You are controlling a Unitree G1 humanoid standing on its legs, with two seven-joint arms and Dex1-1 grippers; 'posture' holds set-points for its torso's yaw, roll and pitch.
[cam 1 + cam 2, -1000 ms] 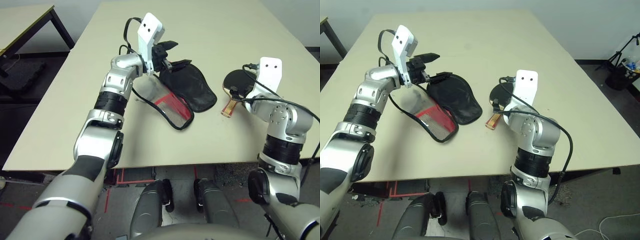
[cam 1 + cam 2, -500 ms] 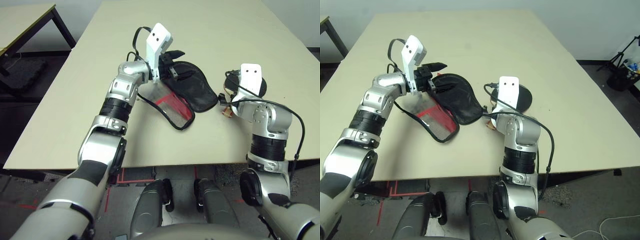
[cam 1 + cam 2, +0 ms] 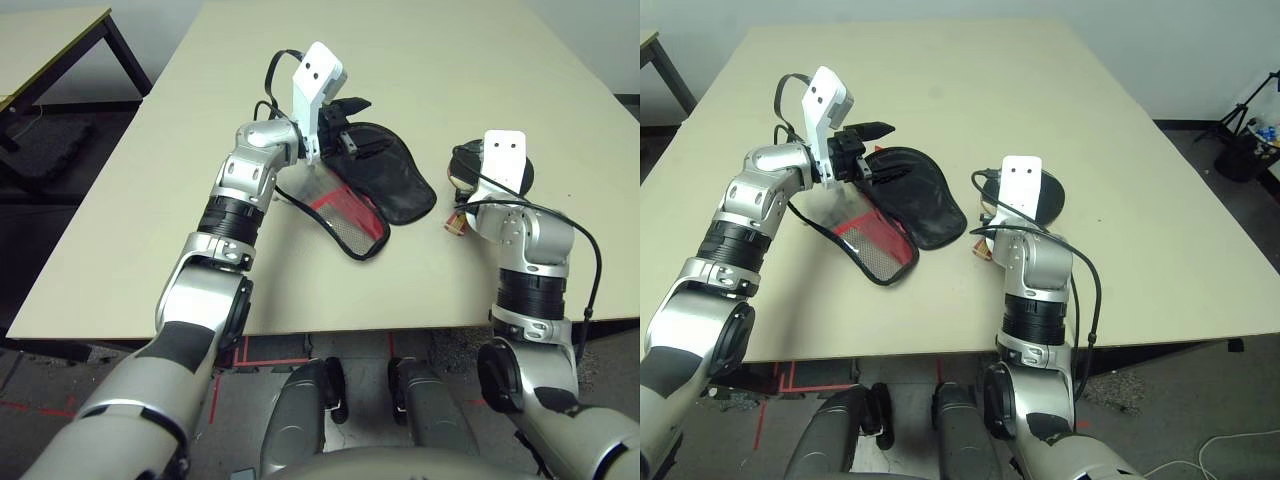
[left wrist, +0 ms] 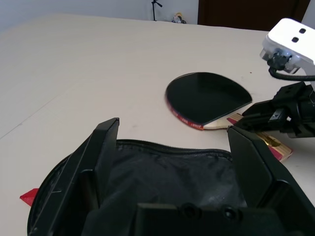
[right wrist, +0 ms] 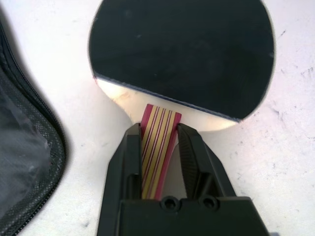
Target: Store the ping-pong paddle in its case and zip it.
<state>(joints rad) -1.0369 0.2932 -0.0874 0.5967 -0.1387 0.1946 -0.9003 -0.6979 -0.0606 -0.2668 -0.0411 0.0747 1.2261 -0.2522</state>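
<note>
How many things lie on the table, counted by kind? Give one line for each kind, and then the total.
Ping-pong paddle: 1
Case: 1
Total: 2

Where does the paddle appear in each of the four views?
Left eye view: paddle right of centre, behind the right wrist.
Right eye view: centre, beside the case.
Left wrist view: upper centre-right, beyond the case.
Right wrist view: upper centre, its handle between the right gripper fingers.
Shared landmark: the case.
</note>
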